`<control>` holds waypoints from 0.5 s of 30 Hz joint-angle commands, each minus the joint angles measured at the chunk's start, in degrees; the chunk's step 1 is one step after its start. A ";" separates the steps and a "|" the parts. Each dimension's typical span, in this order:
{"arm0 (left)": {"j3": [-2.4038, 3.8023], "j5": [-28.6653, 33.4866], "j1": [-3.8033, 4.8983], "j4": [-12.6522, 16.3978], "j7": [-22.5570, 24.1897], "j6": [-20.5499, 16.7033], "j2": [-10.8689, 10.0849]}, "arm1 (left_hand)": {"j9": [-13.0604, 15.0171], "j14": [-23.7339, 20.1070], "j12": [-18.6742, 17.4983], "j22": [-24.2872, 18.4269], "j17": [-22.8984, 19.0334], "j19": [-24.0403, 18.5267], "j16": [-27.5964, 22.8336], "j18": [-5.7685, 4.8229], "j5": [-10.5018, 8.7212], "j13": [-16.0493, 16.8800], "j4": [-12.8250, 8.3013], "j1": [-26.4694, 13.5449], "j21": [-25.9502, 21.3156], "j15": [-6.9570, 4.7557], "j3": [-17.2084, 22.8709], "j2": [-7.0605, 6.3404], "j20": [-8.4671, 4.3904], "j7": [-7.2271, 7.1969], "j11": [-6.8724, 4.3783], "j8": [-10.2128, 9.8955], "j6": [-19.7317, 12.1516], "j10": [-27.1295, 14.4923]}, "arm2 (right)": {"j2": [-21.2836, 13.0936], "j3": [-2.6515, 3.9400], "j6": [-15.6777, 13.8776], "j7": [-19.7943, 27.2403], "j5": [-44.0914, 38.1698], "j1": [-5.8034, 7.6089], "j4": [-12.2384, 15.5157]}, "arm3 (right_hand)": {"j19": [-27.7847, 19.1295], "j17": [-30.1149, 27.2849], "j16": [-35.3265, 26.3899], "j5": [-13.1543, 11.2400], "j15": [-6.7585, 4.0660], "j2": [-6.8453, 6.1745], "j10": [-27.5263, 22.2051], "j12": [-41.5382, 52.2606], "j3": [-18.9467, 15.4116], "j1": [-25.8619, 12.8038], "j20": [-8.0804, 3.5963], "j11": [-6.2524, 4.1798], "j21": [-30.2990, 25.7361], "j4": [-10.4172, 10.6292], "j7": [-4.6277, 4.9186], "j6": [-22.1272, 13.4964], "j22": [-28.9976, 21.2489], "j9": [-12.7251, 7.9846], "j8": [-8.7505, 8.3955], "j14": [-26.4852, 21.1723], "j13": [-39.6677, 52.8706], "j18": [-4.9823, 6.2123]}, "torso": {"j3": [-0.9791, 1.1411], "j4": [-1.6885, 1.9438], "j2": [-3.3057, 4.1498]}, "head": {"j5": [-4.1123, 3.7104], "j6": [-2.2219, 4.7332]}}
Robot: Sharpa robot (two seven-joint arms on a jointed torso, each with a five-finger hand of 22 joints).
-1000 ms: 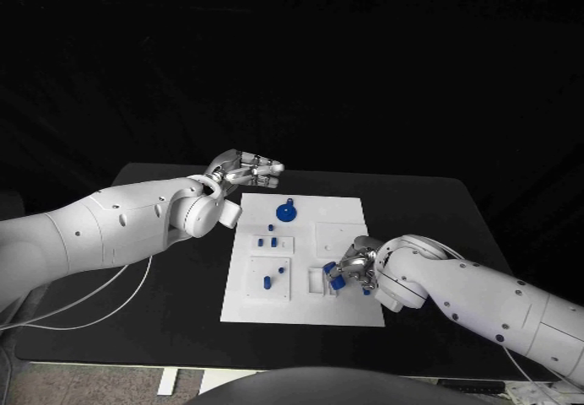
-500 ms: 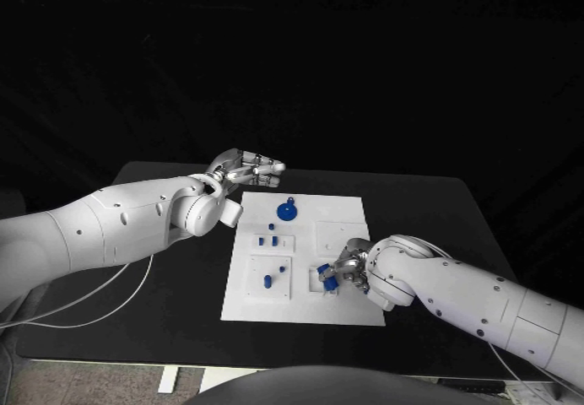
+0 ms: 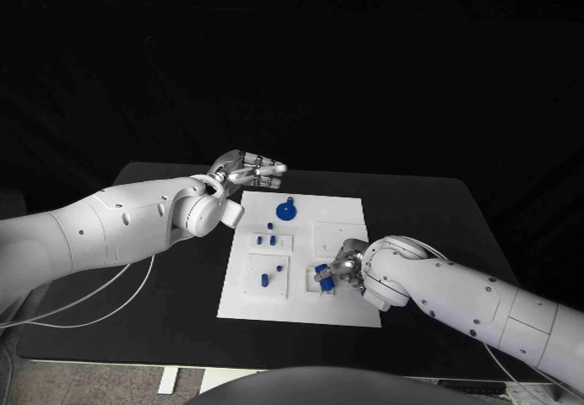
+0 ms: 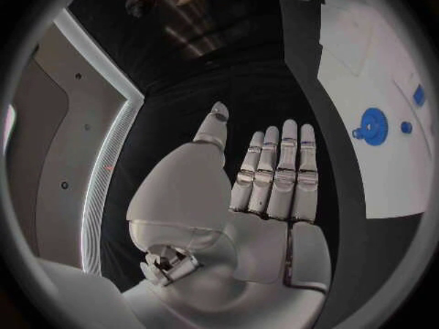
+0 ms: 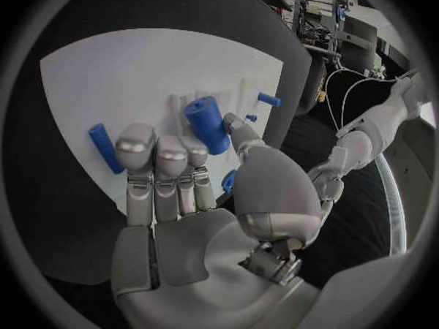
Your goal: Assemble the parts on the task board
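The white task board lies mid-table. A round blue gear-like part sits near its far edge, and small blue parts stand in the left modules. My right hand hovers over the board's near right module and pinches a blue cylinder part between thumb and fingertips. Beside those fingers, another blue part lies on the board. My left hand hangs off the board's far left corner, fingers straight and holding nothing. The left wrist view shows that hand and the gear part.
The black table surrounds the board, with bare surface to the right and at the back. A white cable trails over the table's left side under my left arm.
My right hand has slid left and further over the board's near right module, carrying the blue part. The left hand has stayed where it was.
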 commanded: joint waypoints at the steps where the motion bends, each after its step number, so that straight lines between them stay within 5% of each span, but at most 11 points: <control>1: 0.03 -0.15 0.01 0.03 0.12 0.87 0.13 | -0.02 -0.39 -0.27 -0.09 0.01 -0.01 -0.20 0.15 -0.16 0.00 0.35 -0.08 0.19 0.17 0.08 -0.33 0.44 0.02 -0.02 -0.07 -0.39 -0.43 | 0.32 -0.36 2.15 1.01 -0.52 -0.47 0.48 | 1.05 0.06 0.02 -0.16 -0.23 0.06 0.15 0.25 -0.56 1.13 -0.42 -0.09 -0.02 0.54 -1.27 1.13 5.69 0.08 0.06 0.29 0.10 -0.94 | 0.01 -0.02 0.01 | 0.11 -0.17; 7: 0.03 -0.17 0.01 0.00 0.06 0.96 0.13 | -0.02 -0.33 -0.26 -0.19 0.04 -0.03 -0.20 0.14 -0.21 0.00 0.50 -0.11 0.23 0.17 0.14 -0.40 0.43 0.01 0.01 -0.07 -0.38 -0.53 | 0.21 -0.40 1.88 1.13 -1.41 -0.47 1.21 | 1.04 0.00 -0.12 -2.41 -0.24 -0.70 0.10 0.12 -2.44 1.45 -0.43 -0.02 -0.15 2.49 -1.16 1.07 5.67 0.05 0.06 0.27 0.04 -0.91 | 0.01 -0.02 -0.01 | 0.41 -0.27; 15: 0.03 -0.19 0.01 -0.04 -0.02 1.06 0.06 | -0.02 -0.33 -0.26 -0.19 0.04 -0.03 -0.20 0.14 -0.21 0.00 0.50 -0.11 0.23 0.17 0.14 -0.40 0.43 0.01 0.01 -0.07 -0.38 -0.53 | -0.03 -0.41 0.78 1.32 -2.74 -0.47 1.96 | 1.10 0.08 -0.25 -4.93 -0.24 -2.92 0.14 0.06 -4.64 3.50 -0.43 0.09 -0.37 8.07 -1.06 1.11 5.65 0.15 0.06 0.28 -0.02 -0.83 | 0.00 0.00 0.02 | 0.70 -0.34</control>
